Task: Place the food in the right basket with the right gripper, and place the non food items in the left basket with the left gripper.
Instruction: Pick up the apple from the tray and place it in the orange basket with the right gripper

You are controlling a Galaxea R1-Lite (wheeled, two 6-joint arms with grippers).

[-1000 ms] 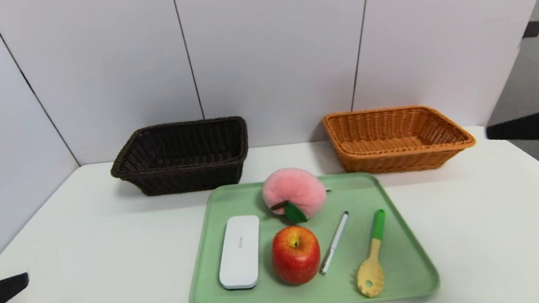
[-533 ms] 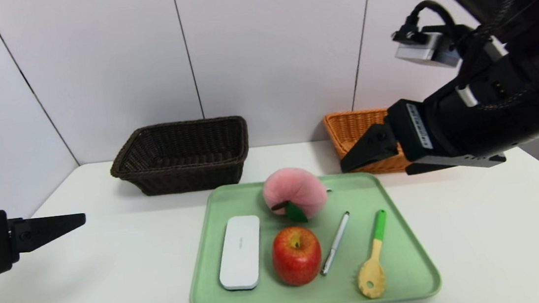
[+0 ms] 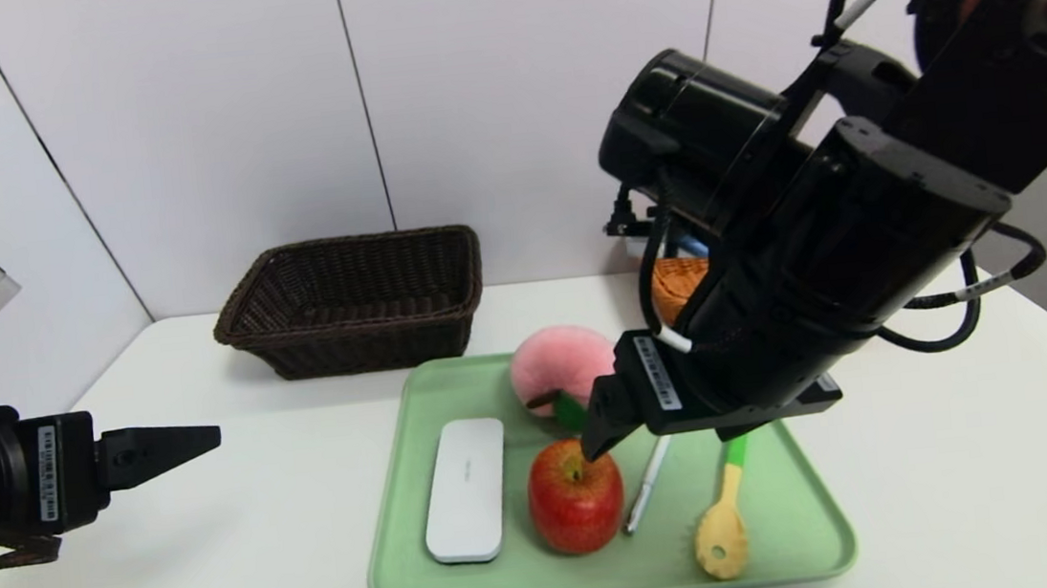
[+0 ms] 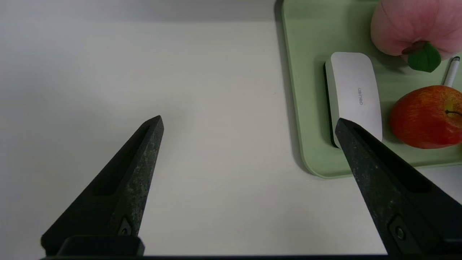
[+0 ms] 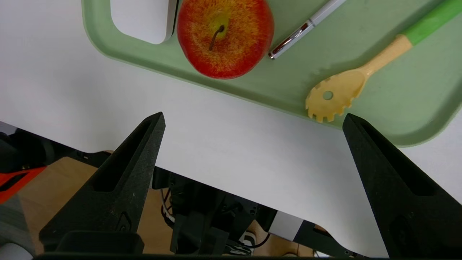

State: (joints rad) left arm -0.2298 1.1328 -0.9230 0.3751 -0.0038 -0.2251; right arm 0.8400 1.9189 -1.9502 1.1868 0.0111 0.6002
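Tray [image 3: 775,510]: matt green plastic, smooth. Apple [image 3: 575,500]: glossy red skin w/ yellow flecks. Peach [image 3: 557,364]: pink plush cloth, fuzzy, green felt-like leaf. White case [image 3: 466,490]: smooth satin plastic. Pen [image 5: 306,27]: white barrel, shiny metal clip. Pasta spoon [image 3: 721,527]: matt yellowish plastic, green handle. Left basket [image 3: 353,301]: dark brown woven wicker, rough. Table [image 3: 222,553]: smooth matt white. Gripper fingers [image 4: 133,173]: black, grainy matt
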